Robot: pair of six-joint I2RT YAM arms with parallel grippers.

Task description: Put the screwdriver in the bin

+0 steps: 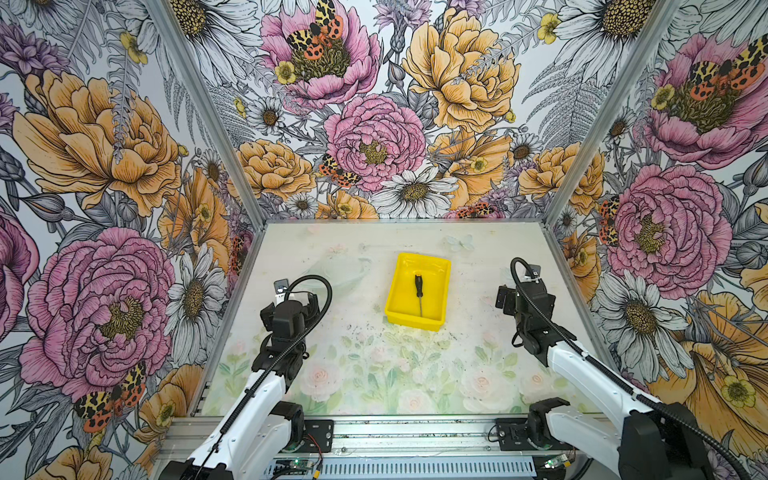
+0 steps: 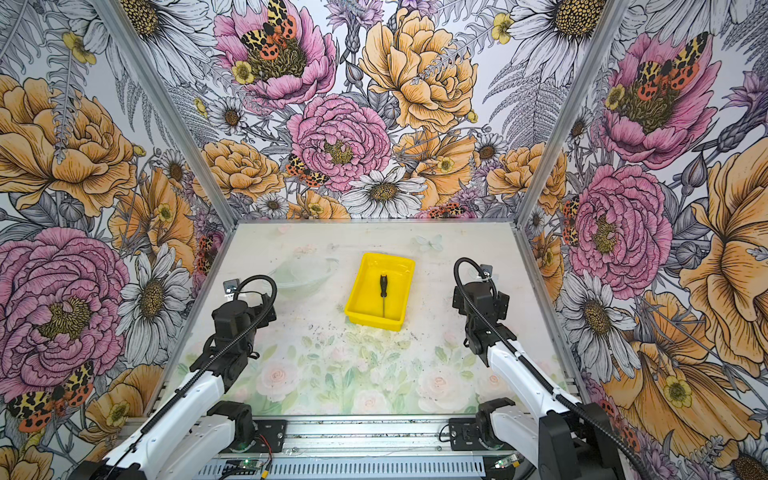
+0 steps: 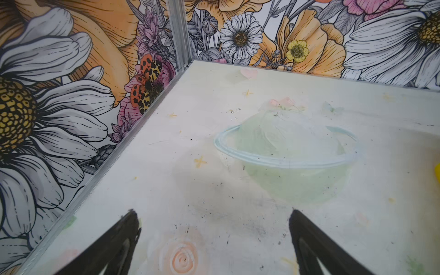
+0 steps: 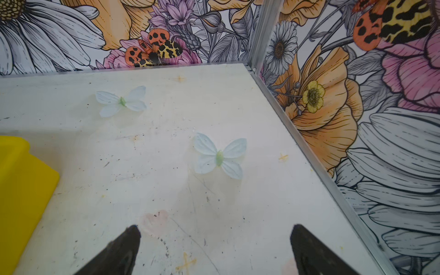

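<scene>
The screwdriver (image 1: 419, 287) (image 2: 383, 287), black-handled with a thin silver shaft, lies inside the yellow bin (image 1: 437, 291) (image 2: 400, 286) at mid-table in both top views, handle toward the back wall. My left gripper (image 3: 213, 212) hovers open over bare table, well left of the bin (image 3: 437, 172), with nothing between its fingers. My right gripper (image 4: 215, 227) is open too, over bare table to the right of the bin (image 4: 21, 181). In a top view both wrists (image 1: 297, 299) (image 1: 511, 299) sit apart from the bin on either side.
Floral walls with metal corner posts (image 1: 249, 199) (image 1: 552, 199) enclose the table on three sides. The table mat carries printed flowers, a faint planet shape (image 3: 285, 152) and pale butterflies (image 4: 219, 156). A metal rail (image 1: 395, 436) with the arm bases runs along the front edge.
</scene>
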